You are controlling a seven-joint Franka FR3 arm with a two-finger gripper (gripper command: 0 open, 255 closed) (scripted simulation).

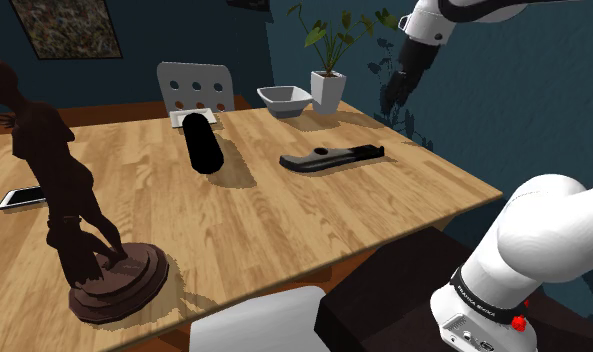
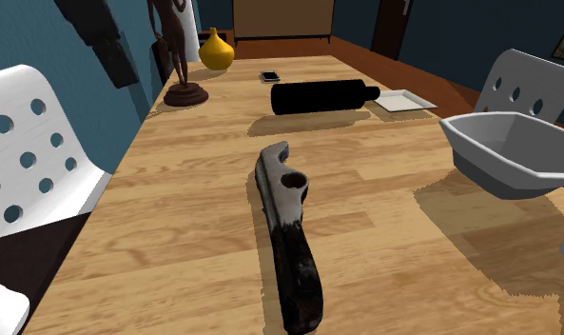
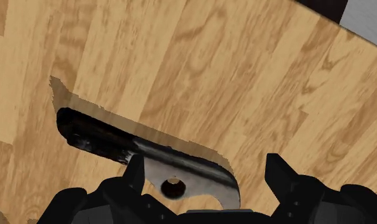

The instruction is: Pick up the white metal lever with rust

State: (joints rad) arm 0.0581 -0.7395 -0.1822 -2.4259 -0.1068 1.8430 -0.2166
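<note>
The lever (image 1: 332,156) lies flat on the wooden table (image 1: 284,215), near the edge at the shoulder view's right. It has a grey metal head with a round hole and a hooked end, and a long black handle (image 2: 294,266) with pale flecks. My gripper (image 1: 393,104) hangs high above the table, apart from the lever. In the wrist view the gripper (image 3: 206,160) is open, and the lever's head (image 3: 180,172) shows far below between the two fingers (image 3: 135,177), which do not touch it.
A black bottle (image 1: 201,142) lies on its side mid-table by a white plate (image 2: 403,100). A white bowl (image 1: 285,99) and a potted plant (image 1: 328,90) stand at the back. A dark statue (image 1: 74,200), a phone (image 1: 24,197) and a yellow vase (image 2: 216,49) sit further off. White chairs (image 1: 194,88) flank the table.
</note>
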